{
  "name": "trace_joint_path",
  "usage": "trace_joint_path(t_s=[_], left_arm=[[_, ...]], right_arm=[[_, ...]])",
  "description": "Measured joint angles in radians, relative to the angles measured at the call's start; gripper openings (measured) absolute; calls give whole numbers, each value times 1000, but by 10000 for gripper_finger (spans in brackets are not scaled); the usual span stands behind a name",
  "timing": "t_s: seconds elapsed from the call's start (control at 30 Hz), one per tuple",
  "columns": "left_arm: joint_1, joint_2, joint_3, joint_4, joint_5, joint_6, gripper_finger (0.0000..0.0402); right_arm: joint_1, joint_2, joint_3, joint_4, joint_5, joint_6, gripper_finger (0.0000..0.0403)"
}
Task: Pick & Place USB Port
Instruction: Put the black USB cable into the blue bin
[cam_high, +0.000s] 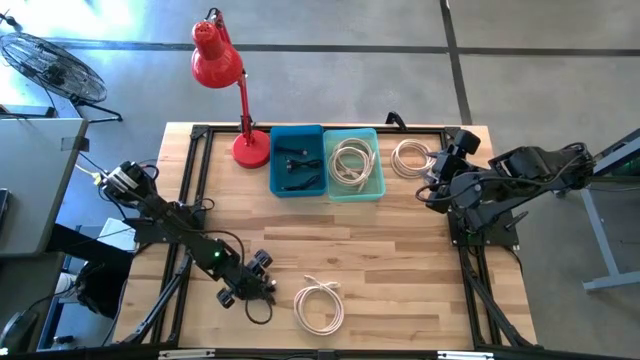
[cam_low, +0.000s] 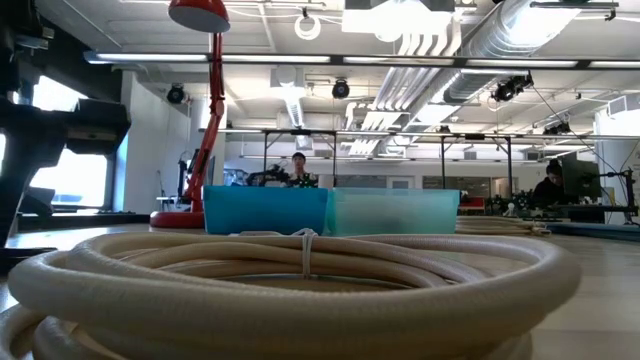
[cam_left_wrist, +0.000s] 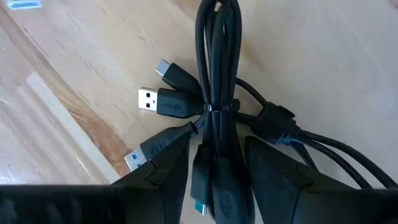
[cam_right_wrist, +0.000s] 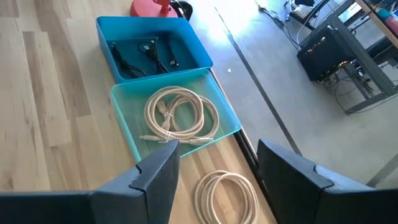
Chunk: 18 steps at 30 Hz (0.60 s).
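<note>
Black USB cable bundle (cam_left_wrist: 217, 93), tied in the middle, lies on the wooden table (cam_high: 400, 260) near its front edge, just beside a white cable coil (cam_high: 320, 306). Left gripper (cam_left_wrist: 214, 180) has its two fingers partly closed around the bundle. Right gripper (cam_right_wrist: 214, 180) hangs half open and holds nothing, near another white coil (cam_high: 410, 158) beside the light blue bin (cam_high: 378, 180) and dark blue bin (cam_high: 272, 170).
</note>
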Motion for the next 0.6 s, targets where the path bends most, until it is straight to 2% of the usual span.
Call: trace_joint_path(t_s=[0.17, 0.6], left_arm=[[0, 0, 0, 0, -15, -1, 154], [2, 1, -2, 42, -160, -33, 154]], right_arm=[[0, 0, 0, 0, 0, 0, 209], [0, 0, 0, 8, 0, 0, 209]])
